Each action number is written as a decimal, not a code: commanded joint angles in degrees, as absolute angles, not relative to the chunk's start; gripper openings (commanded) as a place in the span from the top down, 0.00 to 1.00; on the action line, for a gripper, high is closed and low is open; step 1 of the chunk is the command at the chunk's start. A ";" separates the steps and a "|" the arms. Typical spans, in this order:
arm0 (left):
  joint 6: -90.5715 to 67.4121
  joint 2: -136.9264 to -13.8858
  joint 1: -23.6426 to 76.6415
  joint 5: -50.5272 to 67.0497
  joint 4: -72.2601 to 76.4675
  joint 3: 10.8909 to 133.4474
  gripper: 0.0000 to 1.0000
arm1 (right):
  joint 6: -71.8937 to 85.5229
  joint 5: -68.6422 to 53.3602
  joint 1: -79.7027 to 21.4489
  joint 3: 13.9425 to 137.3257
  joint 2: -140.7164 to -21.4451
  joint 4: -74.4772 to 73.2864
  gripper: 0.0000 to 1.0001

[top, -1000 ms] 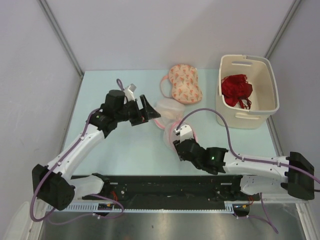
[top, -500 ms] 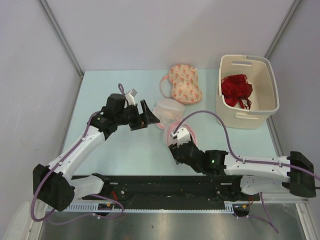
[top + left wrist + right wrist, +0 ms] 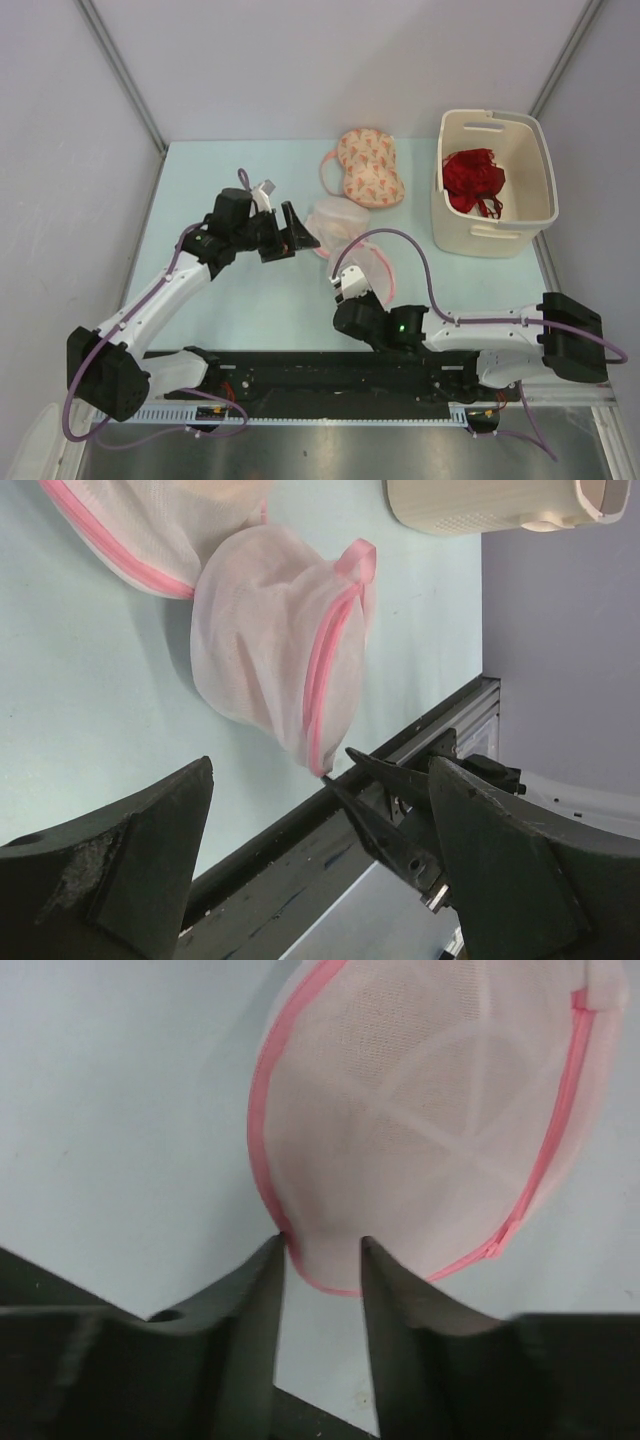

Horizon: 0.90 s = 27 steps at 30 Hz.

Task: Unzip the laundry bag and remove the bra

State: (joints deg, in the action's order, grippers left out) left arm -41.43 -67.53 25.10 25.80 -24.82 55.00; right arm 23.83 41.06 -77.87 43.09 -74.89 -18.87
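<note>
The laundry bag [image 3: 368, 262], a white mesh dome with pink zipper trim, lies on the pale blue table near the middle front. It also shows in the left wrist view [image 3: 270, 650] and the right wrist view [image 3: 420, 1130]. The bra [image 3: 400, 1050] shows only as a peach tint through the mesh. My right gripper [image 3: 351, 286] [image 3: 320, 1242] is closing, and its fingertips straddle the bag's near rim. My left gripper [image 3: 300, 230] [image 3: 322, 770] is open and empty, a little left of the bag and above the table.
A twin mesh pouch [image 3: 335, 213] [image 3: 150, 530] lies just behind the bag, touching it. A pink bra with red motifs [image 3: 368, 167] lies at the back. A cream bin [image 3: 495, 232] at the right holds a red lacy bra [image 3: 472, 180]. A black rail [image 3: 320, 375] runs along the table's near edge.
My right arm has swung left and drawn its gripper back to the bag's near rim. My left gripper shifted slightly down, then stayed still. The bag has barely moved.
</note>
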 commanded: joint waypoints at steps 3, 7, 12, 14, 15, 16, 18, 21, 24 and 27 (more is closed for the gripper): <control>-39.20 -67.41 24.79 27.68 -24.79 54.32 0.07 | 23.38 46.14 -77.17 44.91 -72.08 -16.78 0.89; -39.37 -68.29 24.79 28.82 -23.12 53.01 0.07 | 22.68 45.00 -77.08 44.83 -68.48 -17.84 1.00; -39.55 -69.52 24.79 30.15 -21.10 51.42 0.07 | 22.50 44.83 -76.99 44.82 -64.96 -19.07 1.00; -39.03 -69.87 24.96 30.76 -20.92 51.07 0.07 | 22.41 43.95 -76.12 44.82 -62.42 -18.99 1.00; -38.41 -70.31 25.13 31.02 -20.57 50.80 0.07 | 22.33 43.34 -75.59 44.82 -61.62 -18.72 1.00; -37.97 -70.57 25.83 31.11 -20.57 50.80 0.07 | 21.98 42.72 -75.06 44.91 -60.83 -18.63 1.00; -36.30 -71.28 27.24 30.59 -20.74 51.15 0.07 | 21.45 39.83 -71.91 44.83 -58.45 -17.85 1.00; -33.93 -73.29 30.49 31.64 -19.96 51.85 0.07 | 20.66 30.44 -64.01 44.83 -54.94 -16.27 1.00; -32.08 -76.19 33.92 32.25 -18.90 52.64 0.07 | 20.13 18.40 -55.94 45.78 -53.01 -15.29 1.00; -32.25 -79.62 36.03 31.30 -18.20 54.31 0.07 | 19.51 11.35 -51.26 47.63 -52.73 -16.08 1.00</control>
